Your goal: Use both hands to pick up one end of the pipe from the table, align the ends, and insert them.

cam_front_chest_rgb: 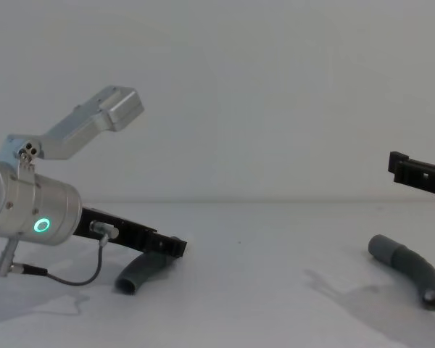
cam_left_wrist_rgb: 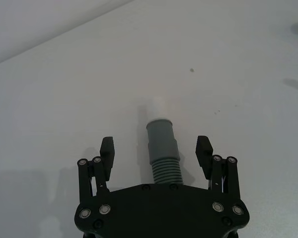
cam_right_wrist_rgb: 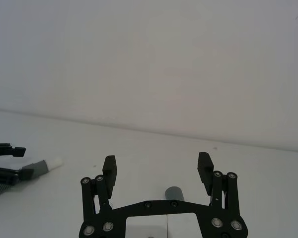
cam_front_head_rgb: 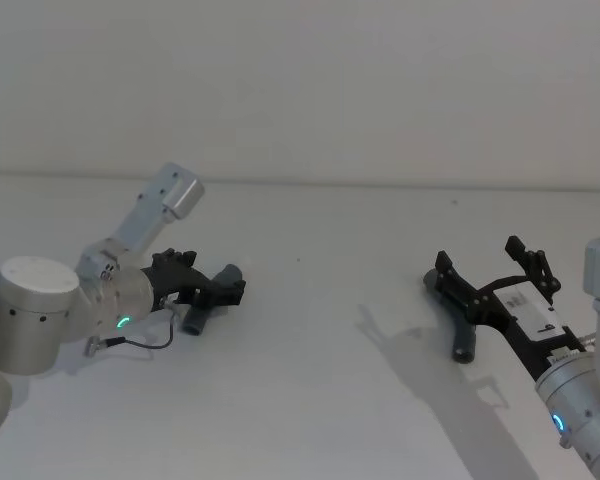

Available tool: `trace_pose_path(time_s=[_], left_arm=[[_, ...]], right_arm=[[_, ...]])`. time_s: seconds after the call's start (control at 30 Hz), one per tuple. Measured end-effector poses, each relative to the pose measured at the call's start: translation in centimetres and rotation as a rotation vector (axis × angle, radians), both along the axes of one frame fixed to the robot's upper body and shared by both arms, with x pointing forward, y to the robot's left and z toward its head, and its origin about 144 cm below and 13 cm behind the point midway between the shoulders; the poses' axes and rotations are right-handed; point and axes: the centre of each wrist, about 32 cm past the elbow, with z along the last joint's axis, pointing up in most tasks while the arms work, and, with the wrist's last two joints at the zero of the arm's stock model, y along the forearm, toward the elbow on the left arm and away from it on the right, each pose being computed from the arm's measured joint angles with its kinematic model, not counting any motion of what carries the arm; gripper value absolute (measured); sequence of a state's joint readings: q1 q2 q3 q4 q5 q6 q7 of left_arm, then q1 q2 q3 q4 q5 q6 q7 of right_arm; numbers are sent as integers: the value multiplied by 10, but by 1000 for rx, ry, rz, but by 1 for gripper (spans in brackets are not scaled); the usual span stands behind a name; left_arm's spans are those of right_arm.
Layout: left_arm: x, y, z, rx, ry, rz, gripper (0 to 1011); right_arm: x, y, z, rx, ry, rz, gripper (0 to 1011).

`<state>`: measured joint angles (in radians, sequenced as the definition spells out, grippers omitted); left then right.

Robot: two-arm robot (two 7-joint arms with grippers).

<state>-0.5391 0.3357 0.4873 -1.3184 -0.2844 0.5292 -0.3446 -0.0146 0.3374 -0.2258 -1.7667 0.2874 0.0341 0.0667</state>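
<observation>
On head cam the black plastic two-finger left gripper (cam_front_head_rgb: 215, 285) sits low on the L side of the flat matt white table (cam_front_head_rgb: 320, 400). Its jaws are apart and straddle the short, curved, dark-grey ribbed left hose piece (cam_front_head_rgb: 193, 320), which lies on the table. On L wrist cam the ribbed part runs under the palm and the smooth grey cuff (cam_left_wrist_rgb: 161, 136) pokes out between the fingers (cam_left_wrist_rgb: 108, 148), w/ a narrower white tip (cam_left_wrist_rgb: 156, 106) at the far end. There's a gap to the hose on each side, so it's not clamped. The black right gripper (cam_front_head_rgb: 478, 253) is on the R side, well apart from the left one, jaws also wide apart and holding nothing. The matching dark-grey curved right hose piece (cam_front_head_rgb: 465, 335) lies on the table beneath it. On chest cam that gripper hangs well above the hose, no contact. On R wrist cam the plain grey cuff end (cam_right_wrist_rgb: 174, 192) shows just past the palm, between the finger roots. The 2 hose pieces are far apart and not joined.
</observation>
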Motion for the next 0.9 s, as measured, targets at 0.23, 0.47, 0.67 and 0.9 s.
trace_pose_path(time_s=[0.23,0.47,0.67,0.9], left_arm=[[1,-1,-1,2,0,0,1000],[1,-1,-1,-4,4,0,1000],[1,-2,-2,-10,16,1,1000],[1,-2,-3,-15,26,1,929]], right_arm=[[0,0,0,0,0,0,1001],[0,0,0,0,0,0,1001],[0,0,0,0,0,0,1001],[0,0,0,0,0,0,1001]])
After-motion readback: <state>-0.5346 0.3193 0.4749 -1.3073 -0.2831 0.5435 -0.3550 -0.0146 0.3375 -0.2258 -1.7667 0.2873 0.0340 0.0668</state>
